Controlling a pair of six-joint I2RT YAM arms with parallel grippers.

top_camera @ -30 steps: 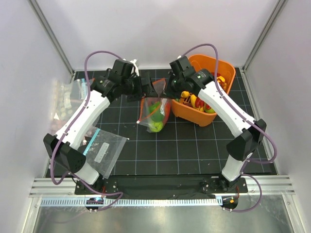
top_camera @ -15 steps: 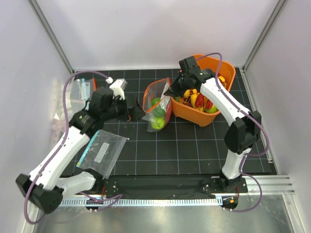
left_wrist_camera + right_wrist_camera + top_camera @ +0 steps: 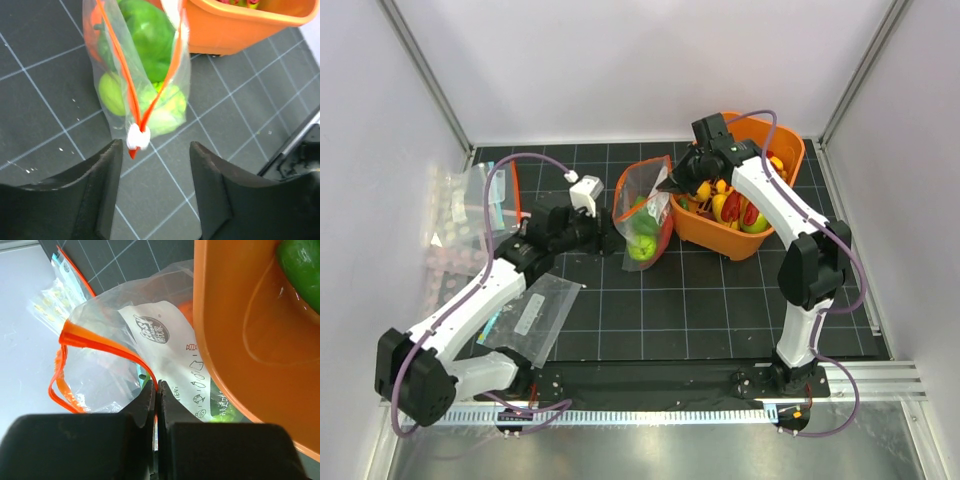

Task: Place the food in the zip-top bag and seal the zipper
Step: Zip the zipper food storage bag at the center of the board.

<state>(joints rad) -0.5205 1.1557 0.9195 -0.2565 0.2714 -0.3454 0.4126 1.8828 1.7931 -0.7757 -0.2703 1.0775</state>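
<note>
we see zip-top bag [image 3: 642, 213] upright on black mat [image 3: 720, 300], just beside orange bin [image 3: 715, 243] of toy food. teal-edged bag [image 3: 532, 315] lies by left arm, more bags [image 3: 470, 200] far left. right gripper [image 3: 156, 392] pressed together, pinching zipper [image 3: 107, 346] at bag's top. left gripper [image 3: 156, 146] spread, holding nothing. only left wrist shows white slider [image 3: 137, 137] near its fingertips and green food [image 3: 145, 35] inside. only right wrist shows printed label [image 3: 170, 347].

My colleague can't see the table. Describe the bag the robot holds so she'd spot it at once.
Find the orange bin at the back right. The zip-top bag is held up beside its left wall, pinched at the top by the right gripper. Unlike the flat teal-edged bag nearer the front, it has an orange-red zipper and green food inside.
</note>
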